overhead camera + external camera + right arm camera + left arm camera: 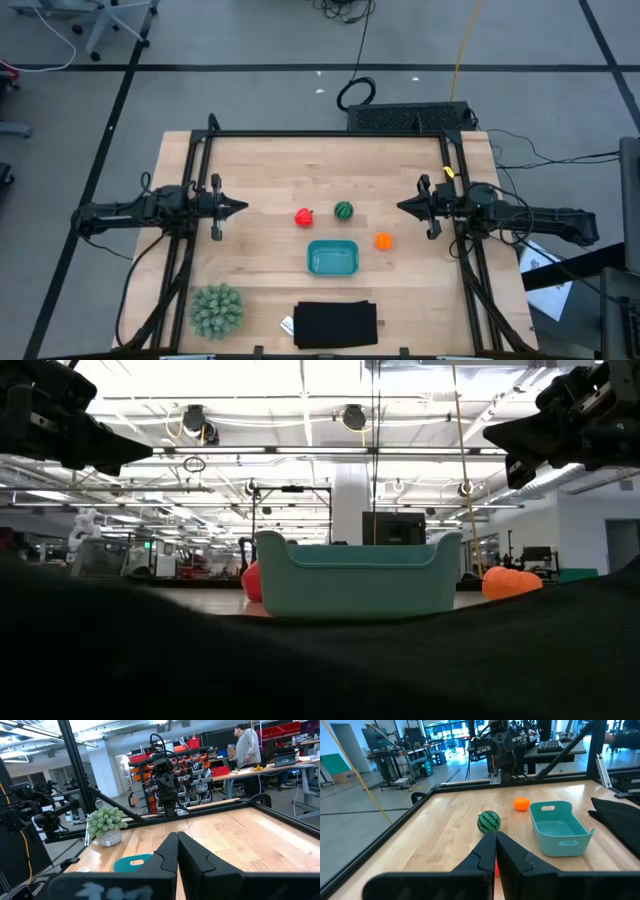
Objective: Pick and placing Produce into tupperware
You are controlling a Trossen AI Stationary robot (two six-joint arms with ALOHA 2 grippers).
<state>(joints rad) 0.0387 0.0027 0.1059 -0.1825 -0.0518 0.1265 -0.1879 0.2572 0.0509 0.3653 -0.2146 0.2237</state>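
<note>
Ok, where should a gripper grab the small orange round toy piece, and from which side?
Grip the small orange round toy piece across its middle, coming straight down from above. It sits free on the wooden table, apart from the teal plastic tub.

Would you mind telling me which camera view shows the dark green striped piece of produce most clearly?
The left wrist view: the green striped piece sits unobstructed on the wood, stripes plain. The high view shows it whole but tiny, beside the red piece. The low view hides it behind the teal tub; the right wrist view does not show it.
</note>
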